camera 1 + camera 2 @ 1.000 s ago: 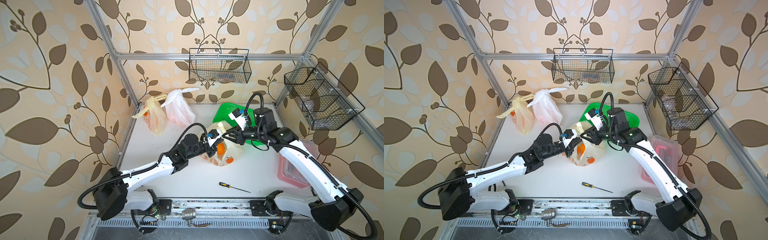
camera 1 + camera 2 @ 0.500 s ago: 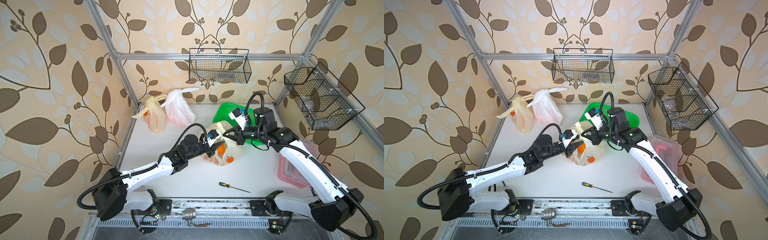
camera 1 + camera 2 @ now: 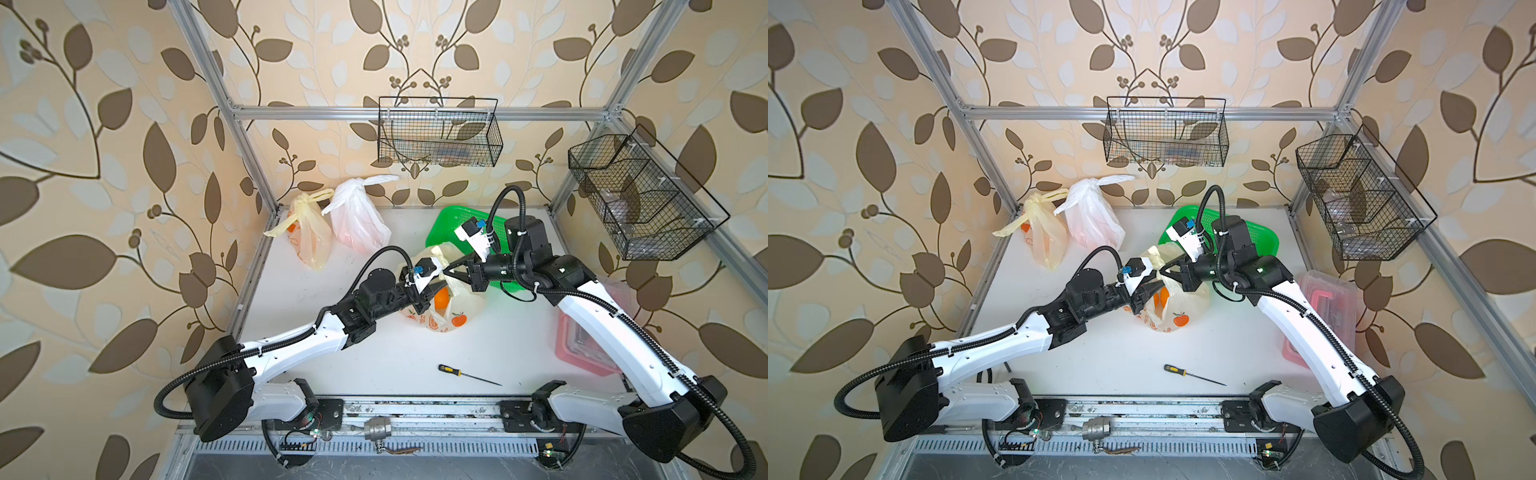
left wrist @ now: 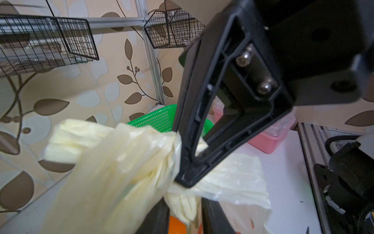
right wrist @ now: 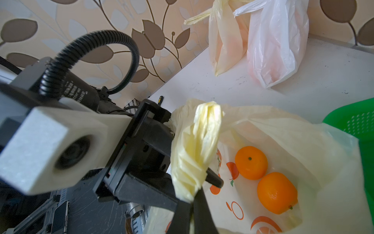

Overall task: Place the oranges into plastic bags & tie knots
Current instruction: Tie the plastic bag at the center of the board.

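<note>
Right gripper [image 3: 448, 272]: jaws closed flat on a twisted handle strap [image 5: 198, 141] of the printed yellow bag [image 3: 465, 299].

Left gripper [image 4: 185, 212]: jaws narrow, with bunched bag plastic in the gap. Cannot tell whether it pinches.

The bag sits just beside the green basket [image 3: 444, 226], possibly touching it, on the arm-base side. Its mouth gapes, and two oranges [image 5: 251, 162] show inside. Knot unfinished, I judge.

Risks, judged:
- A loose left hold could let the plastic slide out mid-loop.
- A hard opposing pull could tear the thin film or tip the bag and spill the fruit.

Table [image 3: 415, 353]: white, smooth, lightly scuffed.
- Two tied bags [image 3: 357, 216] stand well apart from the basket, by the back wall.
- The screwdriver [image 3: 451, 369] lies well apart from it, toward the arm bases.
- The pink box [image 3: 582, 353] is near it.

Leaf wallpaper; wire racks [image 3: 436, 133] above.
</note>
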### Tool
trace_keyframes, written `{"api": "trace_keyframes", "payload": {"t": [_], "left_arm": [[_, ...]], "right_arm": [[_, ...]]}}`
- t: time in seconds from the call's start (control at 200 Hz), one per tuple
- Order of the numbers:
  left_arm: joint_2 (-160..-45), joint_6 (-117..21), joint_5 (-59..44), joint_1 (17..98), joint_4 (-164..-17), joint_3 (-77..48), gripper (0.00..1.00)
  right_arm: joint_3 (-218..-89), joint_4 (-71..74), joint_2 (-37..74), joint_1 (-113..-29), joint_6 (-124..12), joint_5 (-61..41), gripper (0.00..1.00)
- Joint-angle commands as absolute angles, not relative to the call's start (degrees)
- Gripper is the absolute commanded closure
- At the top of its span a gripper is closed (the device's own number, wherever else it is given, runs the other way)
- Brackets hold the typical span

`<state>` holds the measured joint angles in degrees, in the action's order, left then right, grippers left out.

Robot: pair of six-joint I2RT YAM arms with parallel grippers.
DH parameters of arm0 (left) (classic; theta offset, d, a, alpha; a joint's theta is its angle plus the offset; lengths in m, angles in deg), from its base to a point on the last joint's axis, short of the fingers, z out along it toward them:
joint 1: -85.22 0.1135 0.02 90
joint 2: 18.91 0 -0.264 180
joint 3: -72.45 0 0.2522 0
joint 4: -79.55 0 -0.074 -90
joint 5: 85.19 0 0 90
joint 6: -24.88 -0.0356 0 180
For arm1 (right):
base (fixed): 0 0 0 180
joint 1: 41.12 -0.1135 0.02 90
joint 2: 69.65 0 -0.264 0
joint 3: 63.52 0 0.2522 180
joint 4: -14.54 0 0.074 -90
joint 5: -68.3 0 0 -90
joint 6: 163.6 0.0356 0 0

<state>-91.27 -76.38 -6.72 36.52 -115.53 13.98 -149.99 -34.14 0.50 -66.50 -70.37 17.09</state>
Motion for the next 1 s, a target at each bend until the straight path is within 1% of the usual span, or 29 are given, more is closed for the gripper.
{"api": "trace_keyframes", "payload": {"t": [0.0, 0.12, 0.145, 0.17, 0.22, 0.305, 0.345, 0.37, 0.405, 0.47, 0.49, 0.515, 0.525, 0.585, 0.645, 0.7, 0.745, 0.77, 0.83, 0.91, 0.965, 0.995], "left_arm": [[-90.37, -75.41, -7.33, 36.62, -119.7, 12.37, 0.79], [-90.45, -74.97, -7.61, 36.62, -120.21, 12.69, 1.0], [-90.46, -74.96, -7.58, 36.62, -120.28, 12.77, 1.0], [-90.46, -74.96, -7.51, 36.62, -120.38, 12.87, 1.0], [-90.46, -74.88, -7.41, 36.62, -120.43, 13.06, 1.0], [-90.46, -74.87, -7.4, 36.62, -120.53, 13.25, 1.0], [-90.53, -74.87, -7.4, 36.62, -120.56, 13.25, 1.0], [-90.54, -74.96, -7.33, 36.64, -120.53, 13.25, 1.0], [-90.63, -74.96, -7.37, 36.62, -120.55, 13.3, 1.0], [-90.72, -74.96, -7.4, 36.62, -120.52, 13.17, 1.0], [-90.78, -75.0, -7.4, 36.62, -120.52, 13.16, 1.0], [-90.81, -75.05, -7.4, 36.62, -120.6, 13.17, 1.0], [-90.81, -75.05, -7.4, 36.62, -120.61, 13.23, 1.0], [-90.89, -75.13, -7.54, 36.62, -120.46, 13.19, 1.0], [-90.98, -75.14, -7.45, 36.62, -120.49, 13.25, 1.0], [-91.11, -75.14, -7.54, 36.62, -120.21, 13.08, 1.0], [-91.16, -75.22, -7.68, 36.62, -120.09, 12.99, 1.0], [-91.22, -75.22, -7.67, 36.62, -120.13, 12.99, 1.0], [-91.33, -75.27, -7.75, 36.62, -120.13, 12.93, 1.0], [-91.42, -75.41, -7.76, 36.63, -119.82, 12.66, 1.0], [-91.51, -75.48, -7.99, 36.62, -119.63, 12.49, 1.0], [-91.44, -75.57, -8.15, 36.62, -119.32, 12.38, 1.0]], "right_arm": [[-149.97, -34.21, 0.92, -66.93, -70.97, 17.26, 1.0], [-150.05, -33.88, 0.46, -67.04, -70.96, 16.56, 1.0], [-150.12, -33.69, 0.15, -67.0, -70.96, 16.27, 1.0], [-150.14, -33.35, -0.22, -67.04, -70.88, 15.85, 0.96], [-150.19, -32.86, -1.07, -67.0, -70.87, 14.85, 0.85], [-149.82, -32.63, -2.81, -66.79, -71.79, 13.5, 0.6], [-149.26, -32.04, -3.56, -66.78, -71.63, 11.75, 0.51], [-149.1, -31.8, -4.13, -66.78, -71.29, 10.74, 0.44], [-149.08, -32.1, -4.69, -66.63, -70.9, 9.71, 0.38], [-148.73, -32.28, -5.73, -66.06, -70.36, 9.33, 0.23], [-148.07, -31.74, -6.31, -65.8, -69.83, 9.02, 0.16], [-146.55, -31.15, -7.2, -65.35, -69.08, 8.53, 0.03], [-146.08, -30.76, -7.67, -65.13, -68.62, 8.43, 0.01], [-143.19, -27.69, -10.46, -62.94, -65.34, 8.25, 0.0], [-140.05, -23.04, -13.5, -59.74, -58.11, 4.2, 0.0], [-136.52, -17.19, -15.53, -54.76, -52.53, 9.41, 0.0], [-134.13, -11.68, -16.36, -52.1, -46.68, 9.92, 0.0], [-133.98, -11.34, -16.31, -51.43, -45.27, 8.78, 0.0], [-137.64, -16.29, -14.35, -52.68, -46.83, 5.93, 0.0], [-144.26, -23.08, -10.49, -57.75, -49.06, 0.6, 0.0], [-150.32, -27.84, -6.17, -60.94, -50.23, 0.41, 0.0], [-153.44, -31.26, -3.69, -62.43, -50.83, 0.48, 0.02]]}}
